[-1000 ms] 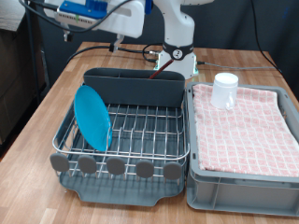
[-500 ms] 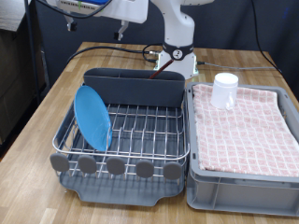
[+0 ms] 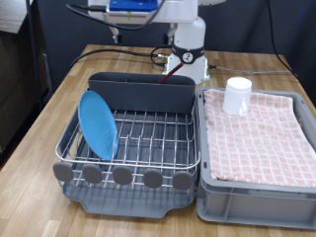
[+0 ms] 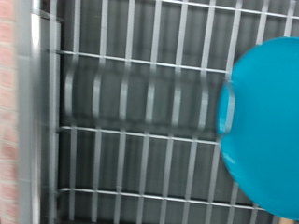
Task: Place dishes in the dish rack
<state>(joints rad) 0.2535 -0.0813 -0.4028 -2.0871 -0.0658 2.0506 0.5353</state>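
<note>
The bright-blue plate [image 3: 97, 123] stands on edge in the silver wire dish rack [image 3: 158, 133], at the exterior view's left; it also shows in the wrist view [image 4: 266, 121] over the rack's wires [image 4: 131, 140]. The tall grey utensil bin [image 3: 143, 91] is at the rack's back. The white mug [image 3: 237, 96] stands on the pink checked cloth [image 3: 259, 138]. The wooden spoon sticks up out of the bin. My gripper's hand [image 3: 133, 5] is high above the rack at the exterior view's top edge. Its fingers show only in the exterior view, and nothing shows in them.
The grey crate [image 3: 257, 202] with the pink cloth stands at the exterior view's right of the rack. Both are on a wooden table [image 3: 44, 118]. The robot's base [image 3: 186, 54] and cables are behind the rack.
My hand has moved along the exterior view's top towards the right. The plate, mug and rack have not moved.
</note>
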